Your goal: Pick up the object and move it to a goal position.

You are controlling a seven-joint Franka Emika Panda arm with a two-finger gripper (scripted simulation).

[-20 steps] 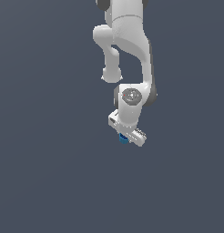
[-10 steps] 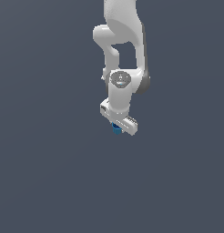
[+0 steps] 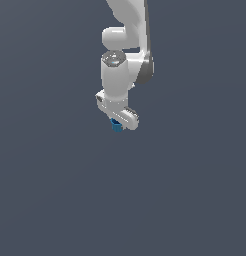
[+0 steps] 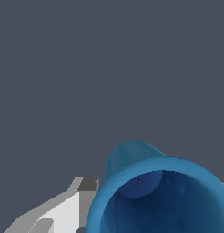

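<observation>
- Exterior view: end effector (image 3: 116, 123) closed on the blue object (image 3: 116, 127), which protrudes just below the white arm (image 3: 120, 75). Carry step judged under way; no goal marker visible.
- Wrist view: object (image 4: 159, 195) close against one finger (image 4: 68, 209); hollow top visible. Maintain clamp force; translate smoothly, without tilt.

A flat, uniform dark slate-grey surface (image 3: 55, 190) fills both views edge to edge, showing no seam, edge or texture, and whether the bright-blue cylinder (image 3: 116, 127) in the gripper rests on it cannot be told.
</observation>
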